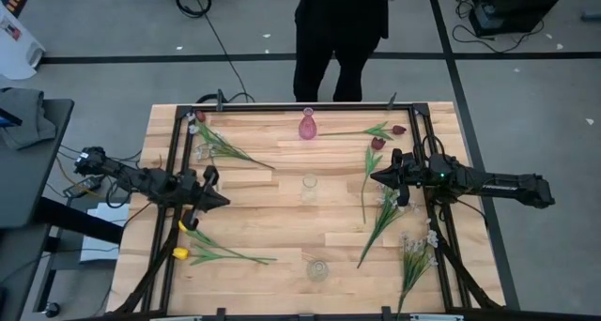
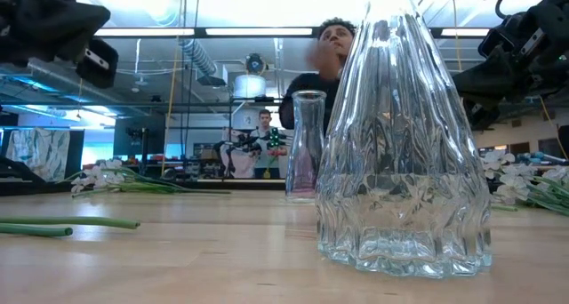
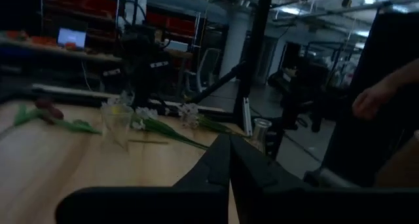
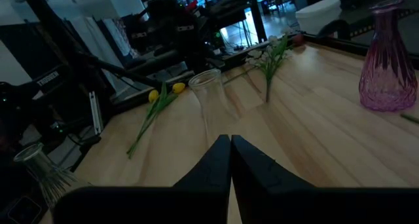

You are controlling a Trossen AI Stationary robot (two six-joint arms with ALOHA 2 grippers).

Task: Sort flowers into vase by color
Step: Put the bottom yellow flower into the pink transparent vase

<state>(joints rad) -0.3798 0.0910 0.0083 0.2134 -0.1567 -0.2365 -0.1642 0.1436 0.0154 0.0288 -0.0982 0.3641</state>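
Flowers lie flat on the wooden table. Yellow tulips (image 1: 184,252) lie near the left front. White sprays (image 1: 208,148) and a dark red tulip (image 1: 199,116) lie at the far left. Dark red tulips (image 1: 377,145) and more white sprays (image 1: 413,253) lie on the right. A pink vase (image 1: 308,126) stands at the far middle, a clear vase (image 1: 309,188) at the centre, and a ribbed clear vase (image 1: 318,269) near the front. My left gripper (image 1: 223,201) hovers shut at the left. My right gripper (image 1: 376,178) hovers shut at the right. Both point toward the centre.
A person in dark clothes (image 1: 338,39) stands at the table's far edge. A black frame (image 1: 178,161) runs along the table's sides. Bare wood (image 1: 272,222) lies between the centre vase and the yellow tulips.
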